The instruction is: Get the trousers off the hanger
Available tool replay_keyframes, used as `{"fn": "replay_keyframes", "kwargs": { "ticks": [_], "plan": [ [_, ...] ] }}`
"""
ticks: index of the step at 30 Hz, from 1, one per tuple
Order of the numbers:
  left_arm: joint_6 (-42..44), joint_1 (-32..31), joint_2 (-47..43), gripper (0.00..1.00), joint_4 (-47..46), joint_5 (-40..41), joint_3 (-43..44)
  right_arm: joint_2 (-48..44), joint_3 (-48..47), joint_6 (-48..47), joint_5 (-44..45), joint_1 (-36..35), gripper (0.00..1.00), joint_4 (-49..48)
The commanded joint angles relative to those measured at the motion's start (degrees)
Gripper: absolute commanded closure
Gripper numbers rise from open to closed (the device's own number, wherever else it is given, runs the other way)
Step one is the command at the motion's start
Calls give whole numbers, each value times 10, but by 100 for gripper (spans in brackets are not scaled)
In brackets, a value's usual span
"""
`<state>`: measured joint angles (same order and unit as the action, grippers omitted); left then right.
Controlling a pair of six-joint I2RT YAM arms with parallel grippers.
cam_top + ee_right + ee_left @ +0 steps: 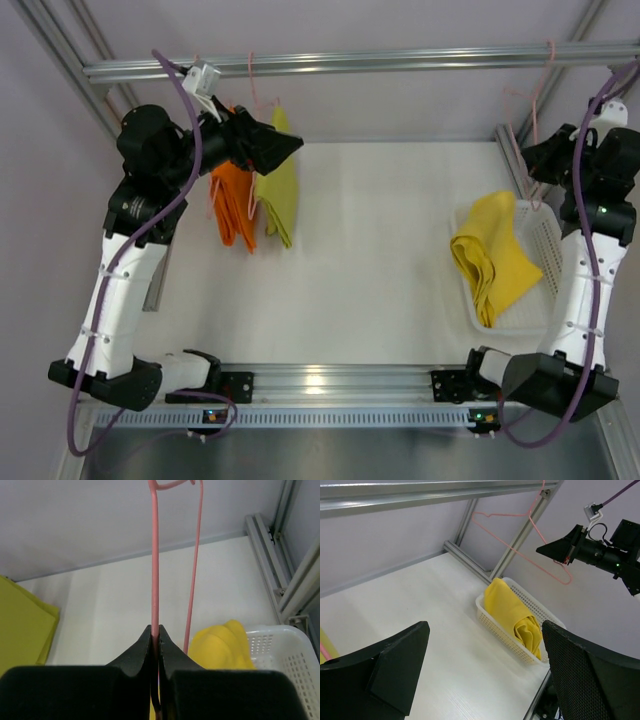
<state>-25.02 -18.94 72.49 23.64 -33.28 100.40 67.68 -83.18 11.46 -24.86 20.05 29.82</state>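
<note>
White tabletop point(370, 250), aluminium frame rail point(400, 62); left gripper point(485, 627) wide, right gripper point(155, 630) clamping pink hanger point(154, 555).

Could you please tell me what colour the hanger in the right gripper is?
Pink; the hanger shows best in the right wrist view.

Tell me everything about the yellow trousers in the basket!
The yellow trousers are plain bright yellow soft-looking cloth, folded into a loose, creased bundle. They lie in the white mesh basket at the table's right side, bulging above its rim. Only the basket touches them; the right gripper pinches a pink hanger instead.
</note>
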Motion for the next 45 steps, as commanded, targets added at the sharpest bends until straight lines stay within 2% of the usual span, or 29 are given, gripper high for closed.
{"fn": "replay_keyframes", "kwargs": {
  "ticks": [1,8,15,16,17,18,20,21,23,24,25,27,28,33,36,40,45],
  "plan": [
    [-17,8,-16,1,-15,9,-13,-1,-6,-12,-59,45,100,-71],
    [-35,33,-8,1,-17,8,-16,41,-34,-37,-136,120,100,-68],
    [-64,66,-2,1,-7,22,-17,83,-37,-98,-164,136,100,-42],
    [-60,70,-2,1,0,28,-17,83,-37,-102,-171,139,92,-39],
    [-57,70,-2,1,0,33,-18,83,-37,-103,-172,140,92,-38],
    [-51,70,-5,1,5,35,-18,80,-37,-102,-174,140,76,-37],
    [-43,70,-9,2,11,46,-20,74,-37,-101,-177,141,61,-34],
    [-39,70,-11,2,13,52,-20,65,-38,-99,-178,142,48,-33],
    [-25,70,-16,3,26,73,-19,52,-40,-97,-179,143,38,-27],
    [-15,70,-17,5,32,81,-19,38,-44,-96,-179,144,30,-25],
    [-12,71,-20,5,43,93,-19,31,-47,-94,-179,147,27,-18],
    [-7,77,-25,6,52,116,-20,10,-65,-82,-179,150,5,-11],
    [-6,84,-27,8,60,119,-21,4,-76,-82,-176,151,0,-6],
    [8,87,-31,11,76,131,-24,-24,-158,-63,-170,152,1,16],
    [24,87,-15,15,93,138,-18,-32,-183,-39,-200,152,1,18],
    [45,87,16,19,99,132,-16,-43,-174,-3,-235,151,0,1],
    [47,87,49,20,82,137,-11,-41,-160,-4,-246,151,1,12]
  ]
}}
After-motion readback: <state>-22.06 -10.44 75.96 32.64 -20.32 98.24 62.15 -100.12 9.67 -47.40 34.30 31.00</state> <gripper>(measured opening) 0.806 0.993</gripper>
